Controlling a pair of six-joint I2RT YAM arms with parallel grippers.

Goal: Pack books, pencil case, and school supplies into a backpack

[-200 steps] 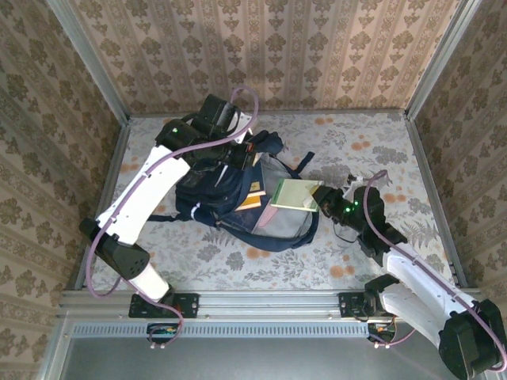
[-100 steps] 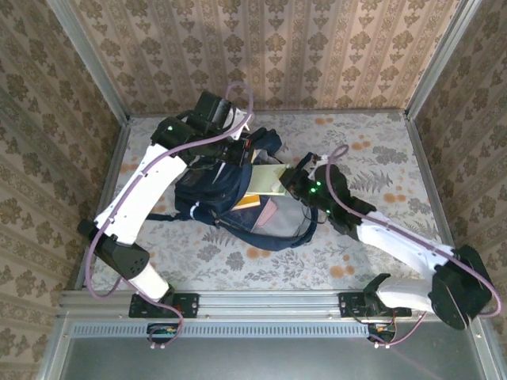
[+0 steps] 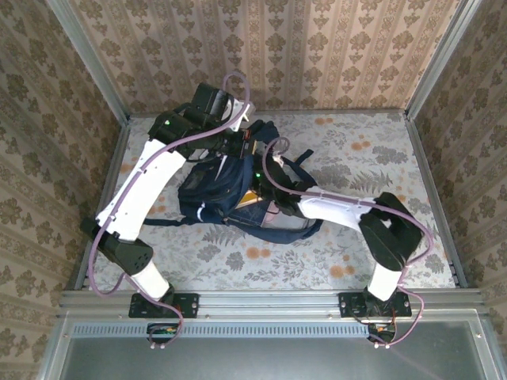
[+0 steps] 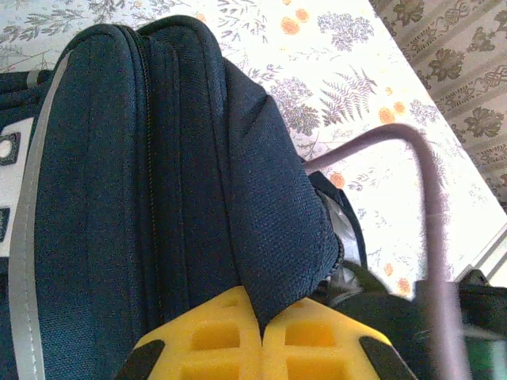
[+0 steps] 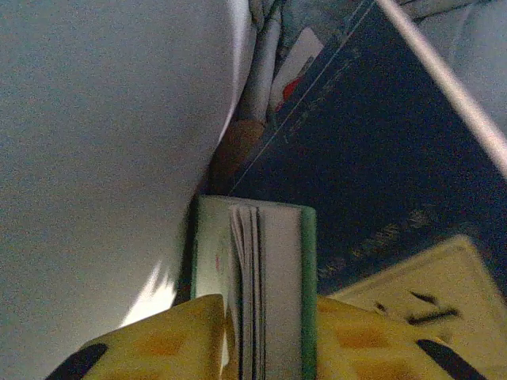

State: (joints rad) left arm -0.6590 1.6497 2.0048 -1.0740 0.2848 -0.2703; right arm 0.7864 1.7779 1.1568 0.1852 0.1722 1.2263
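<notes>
The navy backpack (image 3: pixel 210 190) lies on the floral table with its mouth held open. My left gripper (image 3: pixel 240 147) (image 4: pixel 261 321) is shut on a fold of its navy fabric (image 4: pixel 269 198) at the top edge. My right gripper (image 3: pixel 260 184) (image 5: pixel 269 309) reaches inside the bag, and the small green-and-white book (image 5: pixel 269 237) stands between its yellow pads with its pages fanning slightly. A navy book (image 5: pixel 372 158) lies right beside it. An orange-yellow book (image 3: pixel 249 202) shows in the opening. A white packet with red print (image 5: pixel 293 63) and a tan thing (image 5: pixel 238 146) sit deeper in.
The backpack's pale lining (image 5: pixel 103 158) presses close on the left of my right gripper. Black straps (image 3: pixel 297 162) trail right of the bag under the right arm (image 3: pixel 341 210). A purple cable (image 4: pixel 420 206) loops over the table. Patterned walls enclose the table.
The right arm has swung left and carried the green-and-white book from over the bag's front into its opening. The book's pages have loosened. The left gripper still holds the fabric up.
</notes>
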